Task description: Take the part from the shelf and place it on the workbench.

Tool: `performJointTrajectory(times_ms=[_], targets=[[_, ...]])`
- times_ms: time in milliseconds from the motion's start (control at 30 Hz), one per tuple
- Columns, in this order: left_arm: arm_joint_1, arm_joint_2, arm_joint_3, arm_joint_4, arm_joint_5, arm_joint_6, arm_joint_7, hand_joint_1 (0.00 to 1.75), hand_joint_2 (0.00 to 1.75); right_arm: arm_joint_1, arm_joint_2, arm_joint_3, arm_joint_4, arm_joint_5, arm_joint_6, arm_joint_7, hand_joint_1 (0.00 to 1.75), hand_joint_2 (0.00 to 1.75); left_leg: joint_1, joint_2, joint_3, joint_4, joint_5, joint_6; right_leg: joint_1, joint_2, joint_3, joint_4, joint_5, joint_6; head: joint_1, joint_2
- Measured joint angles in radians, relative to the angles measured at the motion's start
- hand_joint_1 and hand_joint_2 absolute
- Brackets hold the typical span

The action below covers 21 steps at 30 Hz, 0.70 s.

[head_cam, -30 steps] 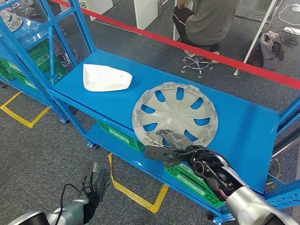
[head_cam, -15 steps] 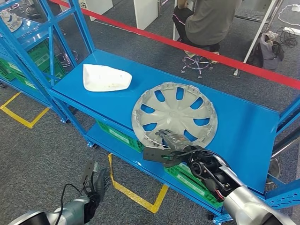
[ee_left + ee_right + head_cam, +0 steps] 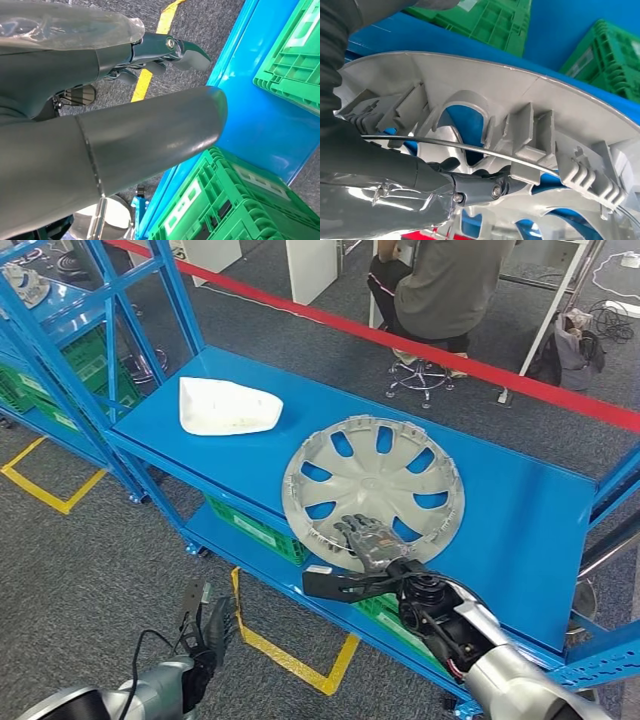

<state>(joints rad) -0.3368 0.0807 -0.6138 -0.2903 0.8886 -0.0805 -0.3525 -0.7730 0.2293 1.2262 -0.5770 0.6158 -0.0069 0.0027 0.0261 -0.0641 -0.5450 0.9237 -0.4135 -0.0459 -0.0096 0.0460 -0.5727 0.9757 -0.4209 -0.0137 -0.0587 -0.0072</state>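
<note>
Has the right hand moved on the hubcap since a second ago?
Yes. The right hand has slid slightly further onto the hubcap, its thumb dropping below the shelf edge.

Glossy blue painted metal shelf [image 3: 521, 520]; matt silver plastic hubcap [image 3: 373, 480]; ribbed green plastic crates [image 3: 241, 210]; rough grey carpet floor [image 3: 90, 570].

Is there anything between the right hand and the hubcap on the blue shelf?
Nothing visible. The right hand is already at the near rim of the hubcap, its fingers lying over the ribbed inner side. The white part lies well apart.
</note>
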Motion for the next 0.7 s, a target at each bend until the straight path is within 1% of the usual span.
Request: performJointTrajectory(times_ms=[133, 267, 400, 700], targets=[[0.000, -0.002, 0.000, 0.000, 0.002, 0.000, 0.000, 0.00, 0.00, 0.003, 0.006, 0.001, 0.012, 0.033, -0.016, 0.004, 0.00, 1.75, 0.000, 0.000, 0.001, 0.000, 0.000, 0.000, 0.000, 0.000, 0.001, 0.000, 0.000, 0.000, 0.000, 0.000], [-0.001, -0.003, 0.000, 0.000, 0.004, 0.002, 0.000, 0.00, 0.00, 0.009, 0.010, 0.001, 0.021, 0.079, -0.039, 0.013, 1.75, 1.75, 0.000, 0.000, 0.002, 0.000, 0.000, 0.000, 0.000, 0.000, 0.002, 0.000, 0.000, 0.000, 0.000, 0.000], [-0.002, -0.004, 0.000, 0.000, 0.006, 0.003, 0.000, 0.00, 0.00, 0.011, 0.013, -0.003, 0.026, 0.108, -0.045, 0.016, 1.75, 1.75, 0.000, 0.000, 0.002, 0.000, 0.000, 0.000, 0.000, 0.000, 0.002, 0.000, 0.000, 0.000, 0.000, 0.000], [-0.003, -0.006, 0.000, 0.000, 0.007, 0.003, 0.001, 0.00, 0.00, 0.012, 0.018, -0.012, 0.031, 0.125, -0.053, 0.016, 1.75, 1.75, 0.000, 0.000, 0.002, 0.000, 0.000, 0.000, 0.000, 0.000, 0.002, 0.000, 0.000, 0.000, 0.000, 0.000]])
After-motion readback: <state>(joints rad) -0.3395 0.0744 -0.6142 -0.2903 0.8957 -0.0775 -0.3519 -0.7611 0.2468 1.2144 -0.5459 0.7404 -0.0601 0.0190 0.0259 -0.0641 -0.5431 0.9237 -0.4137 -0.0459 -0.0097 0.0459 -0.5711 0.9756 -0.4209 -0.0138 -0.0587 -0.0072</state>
